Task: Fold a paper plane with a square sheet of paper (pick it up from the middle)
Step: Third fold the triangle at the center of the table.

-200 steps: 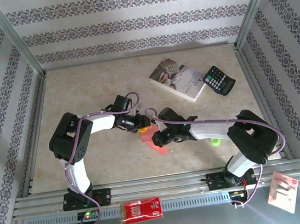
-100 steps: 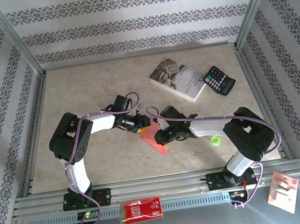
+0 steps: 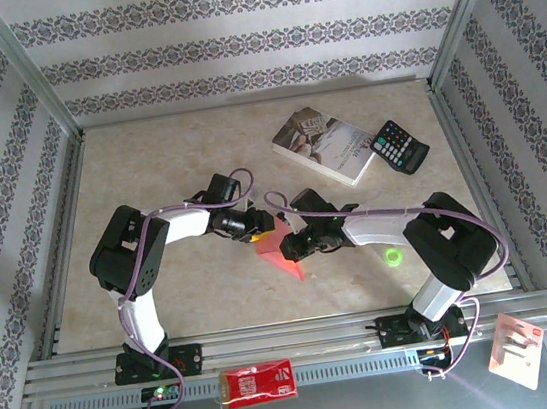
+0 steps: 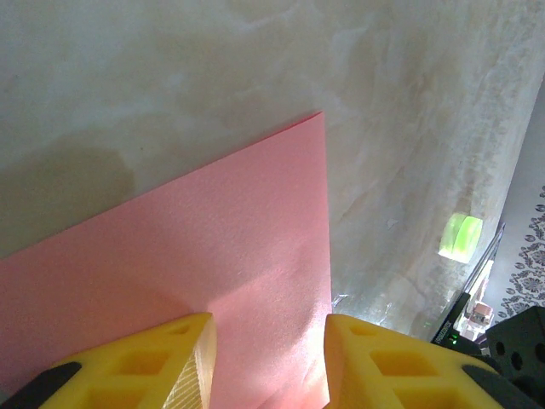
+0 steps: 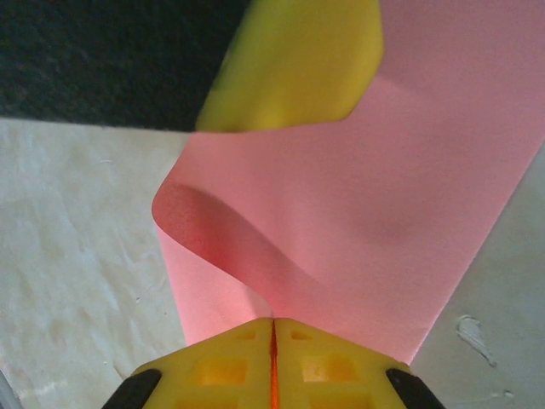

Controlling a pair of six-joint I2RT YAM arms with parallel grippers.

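Note:
The square sheet of paper (image 3: 281, 260) is pink-red and lies mid-table between both arms, partly lifted and curled. My right gripper (image 3: 287, 250) is shut on one edge of it; in the right wrist view the sheet (image 5: 383, 221) bows up into a loop just beyond the closed fingertips (image 5: 273, 328). My left gripper (image 3: 261, 228) stands open over the sheet's far side. In the left wrist view its yellow fingers (image 4: 268, 358) straddle the flat pink surface (image 4: 213, 247), one corner pointing away. One left finger (image 5: 289, 60) shows at the top of the right wrist view.
A paperback book (image 3: 323, 144) and a black calculator (image 3: 399, 147) lie at the back right. A small green roll (image 3: 393, 257) sits near the right arm. A red packet (image 3: 259, 384) and a white packet (image 3: 516, 351) rest on the front rail. Metal frame rails border the table.
My right gripper has moved a little farther in with the sheet's edge, curling the paper up. The green roll has come into the open. The left arm stays put.

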